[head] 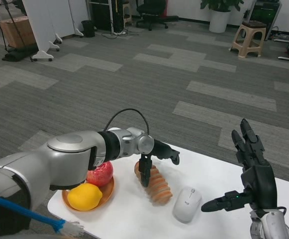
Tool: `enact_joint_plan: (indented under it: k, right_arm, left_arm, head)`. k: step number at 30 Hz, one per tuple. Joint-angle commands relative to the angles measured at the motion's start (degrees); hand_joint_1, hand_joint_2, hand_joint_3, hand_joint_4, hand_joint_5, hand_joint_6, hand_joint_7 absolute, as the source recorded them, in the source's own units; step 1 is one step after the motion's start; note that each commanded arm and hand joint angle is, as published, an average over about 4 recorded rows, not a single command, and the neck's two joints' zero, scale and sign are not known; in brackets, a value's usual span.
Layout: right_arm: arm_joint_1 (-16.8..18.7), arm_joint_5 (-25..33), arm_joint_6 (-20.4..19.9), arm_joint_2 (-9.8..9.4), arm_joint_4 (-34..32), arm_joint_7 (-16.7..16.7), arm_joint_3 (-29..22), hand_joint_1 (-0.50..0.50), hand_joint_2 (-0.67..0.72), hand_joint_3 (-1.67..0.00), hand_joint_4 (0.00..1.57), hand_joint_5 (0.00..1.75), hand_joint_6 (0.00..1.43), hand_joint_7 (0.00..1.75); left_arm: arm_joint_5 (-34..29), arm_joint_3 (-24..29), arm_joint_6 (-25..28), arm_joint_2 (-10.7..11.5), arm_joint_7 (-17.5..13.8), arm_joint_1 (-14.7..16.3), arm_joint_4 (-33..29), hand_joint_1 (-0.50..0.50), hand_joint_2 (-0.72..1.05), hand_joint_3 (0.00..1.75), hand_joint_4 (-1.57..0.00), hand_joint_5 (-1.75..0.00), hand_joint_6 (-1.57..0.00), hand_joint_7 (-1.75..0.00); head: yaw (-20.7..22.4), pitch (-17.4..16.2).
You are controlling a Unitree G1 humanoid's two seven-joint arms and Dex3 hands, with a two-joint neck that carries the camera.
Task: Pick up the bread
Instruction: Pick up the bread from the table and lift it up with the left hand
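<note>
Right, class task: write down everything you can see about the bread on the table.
The bread is a long, ridged, orange-brown loaf with a crusty look, lying flat on the white table, angled from upper left to lower right. It sits between the orange plate of fruit and the white computer mouse, apart from the mouse. The left hand is over its far end, with fingers reaching down onto it; whether they truly grip cannot be told.

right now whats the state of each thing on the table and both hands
bread: lying on the table, left hand's fingers down on its far end, not lifted
left hand: over the bread, fingers touching it
right hand: raised, fingers spread, holding nothing
mouse: flat on the table beside the bread
plate: holds an apple and a lemon
</note>
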Motion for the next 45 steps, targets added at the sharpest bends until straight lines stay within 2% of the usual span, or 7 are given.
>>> enact_joint_plan:
  k: [1,11,24,33,37,40,45]
  right_arm:
    - [0.0,0.5,-0.3,0.03,0.0,-0.2,-0.4,-0.33,0.15,0.00,0.00,0.15,0.00,0.00]
    - [-0.1,0.5,-0.3,0.03,0.2,-0.2,-0.3,-0.33,0.15,0.00,0.00,0.17,0.00,0.00]
    - [-0.1,0.5,-0.3,0.03,0.2,-0.2,-0.3,-0.33,0.15,0.00,0.00,0.15,0.00,0.00]
    - [-0.1,0.5,-0.3,0.03,0.2,-0.2,-0.3,-0.33,0.15,0.00,0.00,0.19,0.00,0.00]
    - [-0.1,0.5,-0.3,0.03,0.1,-0.2,-0.3,-0.33,0.15,0.00,0.00,0.17,0.00,0.00]
    - [-0.1,0.5,-0.3,0.03,0.1,-0.2,-0.4,-0.33,0.15,0.00,0.00,0.15,0.00,0.00]
    - [-0.1,0.5,-0.3,0.03,0.1,-0.2,-0.4,-0.33,0.15,0.00,0.00,0.12,0.00,0.00]
  left_arm:
    - [0.0,-1.8,0.4,1.2,-1.4,-0.3,0.0,-0.38,0.43,0.09,0.00,-0.82,0.00,-0.56]
    - [-5.0,-12.0,0.4,1.0,-0.6,-1.7,1.2,-0.41,0.43,0.09,0.00,-0.82,0.00,-0.56]
    - [-5.1,-19.0,0.4,-0.3,4.7,-1.8,0.8,-0.41,0.89,0.09,0.00,-0.82,0.00,-0.56]
    - [-6.7,-22.3,0.3,-0.7,6.8,-1.8,1.0,-0.28,1.05,0.11,0.00,-0.82,0.00,-0.56]
    - [-8.4,-24.9,0.2,-1.0,7.7,-1.7,1.4,-0.29,1.05,0.17,-0.02,-0.82,0.00,-0.56]
    - [-9.7,-26.0,0.1,-1.1,8.2,-1.6,1.8,-0.30,1.05,0.17,-0.05,-0.82,0.00,-0.63]
    - [-10.8,-26.2,-0.2,-1.2,9.0,-1.4,2.2,-0.28,1.05,0.17,-0.22,-0.95,-0.12,-0.99]
  head:
    - [0.1,-0.3]
    - [0.2,-0.7]
    - [-0.1,-0.7]
    - [-0.1,-0.9]
    - [-0.1,-0.8]
    - [0.1,-0.8]
    - [0.1,-0.8]
